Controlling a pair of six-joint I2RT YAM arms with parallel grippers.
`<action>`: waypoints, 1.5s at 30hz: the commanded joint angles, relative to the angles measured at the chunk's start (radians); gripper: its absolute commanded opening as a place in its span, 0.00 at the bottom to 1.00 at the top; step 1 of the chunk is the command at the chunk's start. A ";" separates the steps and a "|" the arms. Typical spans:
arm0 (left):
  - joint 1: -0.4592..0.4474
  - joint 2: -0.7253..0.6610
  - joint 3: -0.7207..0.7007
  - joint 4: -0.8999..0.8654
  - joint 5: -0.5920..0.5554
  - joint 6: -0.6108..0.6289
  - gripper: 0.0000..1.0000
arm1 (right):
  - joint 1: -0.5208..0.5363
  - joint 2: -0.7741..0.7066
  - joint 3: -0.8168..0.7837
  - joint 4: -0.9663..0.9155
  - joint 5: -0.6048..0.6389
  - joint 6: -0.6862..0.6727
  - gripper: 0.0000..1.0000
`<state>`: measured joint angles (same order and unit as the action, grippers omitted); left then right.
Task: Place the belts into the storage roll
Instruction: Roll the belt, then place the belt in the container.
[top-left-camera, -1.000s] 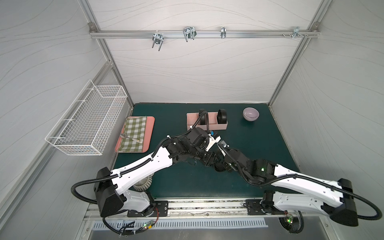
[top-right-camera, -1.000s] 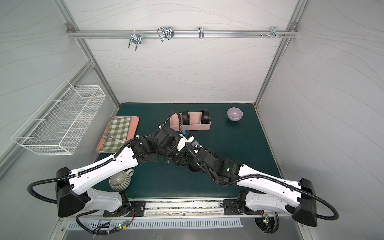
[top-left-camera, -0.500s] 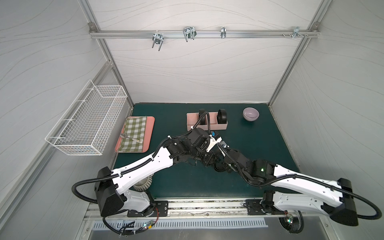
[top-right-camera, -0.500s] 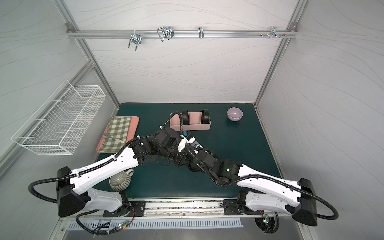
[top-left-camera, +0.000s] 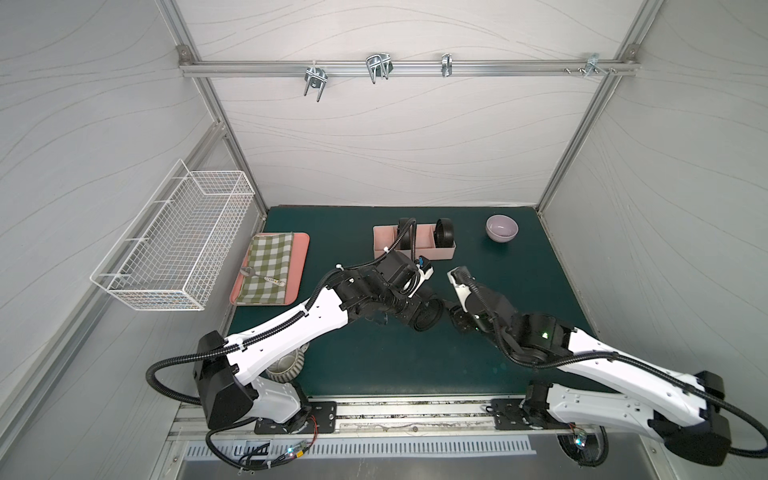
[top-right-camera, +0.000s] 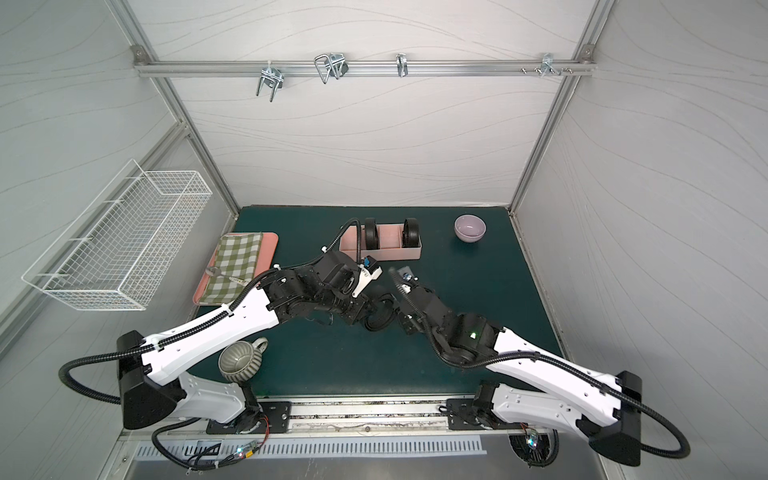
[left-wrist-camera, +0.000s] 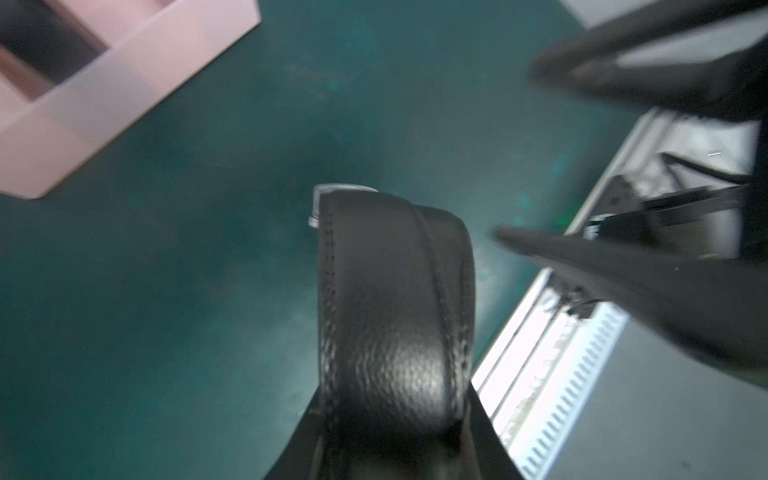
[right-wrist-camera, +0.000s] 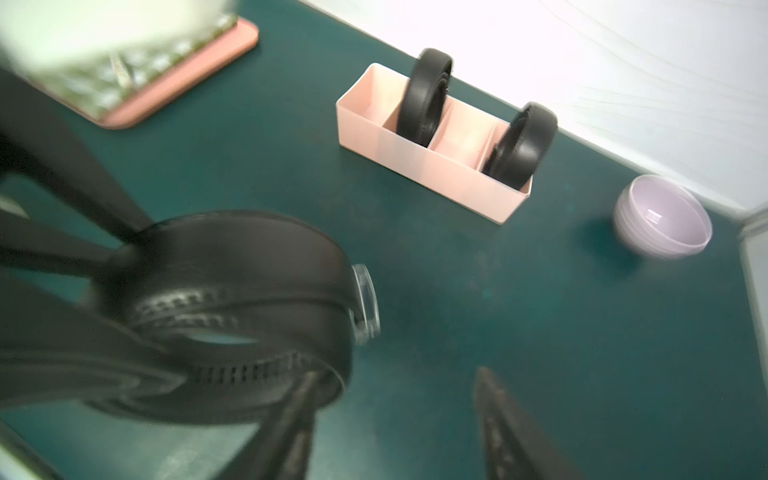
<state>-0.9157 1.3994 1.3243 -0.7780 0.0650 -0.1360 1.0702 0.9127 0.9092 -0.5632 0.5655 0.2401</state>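
the left gripper (left-wrist-camera: 392, 411) pinches a coiled black leather belt (right-wrist-camera: 232, 266) by its flat sides at mid-mat. the right gripper (right-wrist-camera: 399, 424) hangs beside it, jaws spread, empty. light but springy, the coil may unwind if released. beyond, a long pale pink plastic divider tray (right-wrist-camera: 415, 166) holds two more coiled belts (right-wrist-camera: 428, 95), an empty compartment between.

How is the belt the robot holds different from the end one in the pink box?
The held belt sits in the left gripper; the boxed belt stands in the pink box. The held belt coils loosely, hollow-centred; the boxed belt is tight. Both are black.
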 joint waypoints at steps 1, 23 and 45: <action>0.003 0.015 0.111 -0.043 -0.107 0.088 0.10 | -0.072 -0.094 -0.002 -0.051 -0.083 0.058 0.80; 0.210 0.242 0.406 -0.182 -0.437 0.095 0.02 | -0.305 -0.055 -0.055 -0.018 -0.351 0.068 0.99; 0.395 0.602 0.845 -0.201 -0.476 -0.058 0.01 | -0.395 -0.011 -0.104 -0.001 -0.486 0.061 0.99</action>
<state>-0.5350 1.9842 2.1048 -1.0214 -0.4118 -0.1555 0.6987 0.9188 0.8169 -0.5720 0.1108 0.3000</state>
